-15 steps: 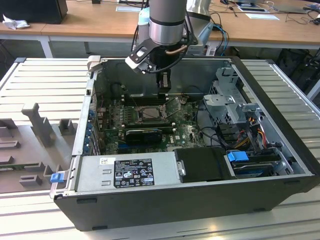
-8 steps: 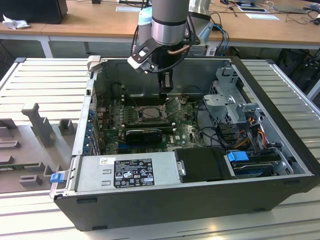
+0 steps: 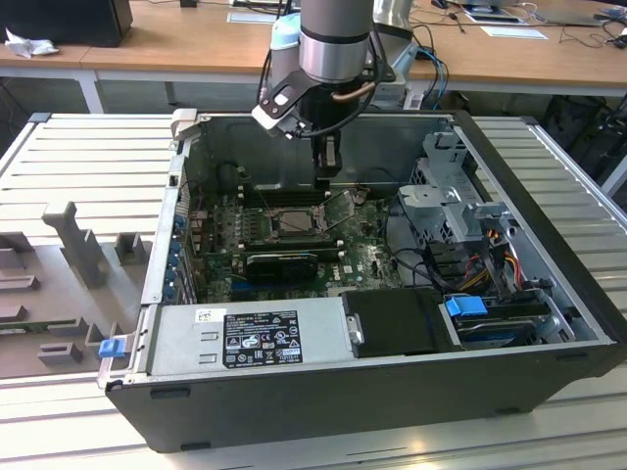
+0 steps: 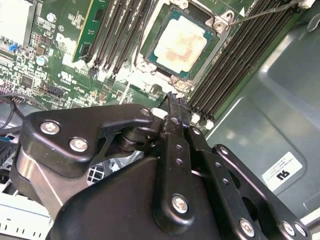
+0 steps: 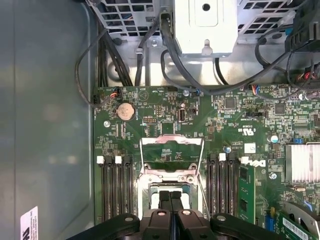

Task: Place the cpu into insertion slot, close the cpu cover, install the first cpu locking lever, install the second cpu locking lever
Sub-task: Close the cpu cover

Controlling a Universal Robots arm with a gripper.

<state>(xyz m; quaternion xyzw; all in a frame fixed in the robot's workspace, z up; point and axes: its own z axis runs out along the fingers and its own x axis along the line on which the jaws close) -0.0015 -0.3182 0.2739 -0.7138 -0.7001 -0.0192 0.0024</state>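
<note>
A dark, open-sided metal computer case (image 3: 372, 416) is laid on a ribbed grey table (image 3: 88, 147), and a green circuit board (image 3: 367, 250) is seen flat on its floor. The black two-fingered gripper (image 3: 328, 164) is hung from the arm over the far middle part of that board. In both wrist views its fingers (image 5: 165, 200) are seen pressed together side by side, clenched, and nothing is seen between them. The small square cpu with a pale silver-grey metal top (image 4: 180, 45) is seated in the square, silver-rimmed insertion slot (image 4: 217, 25). In the second wrist view brownish smears are seen on the chip's top. In the exterior view the slot (image 3: 286, 221) is found a little toward the exterior view's left of the gripper and nearer to the camera. The thin silver frame of the cpu cover (image 5: 172, 141) is swung open off the slot, so that green board is seen through its square opening. In the exterior view the cover (image 3: 340, 203) is seen tilted up just at the exterior view's right of the slot, below the fingertips. The gripper (image 4: 172, 97) does not touch the slot's rim. Long narrow black memory slots (image 5: 116, 185) are ranged on both sides of the socket. A thin metal locking lever (image 4: 260, 12) is seen slanting away from one corner of the slot.
</note>
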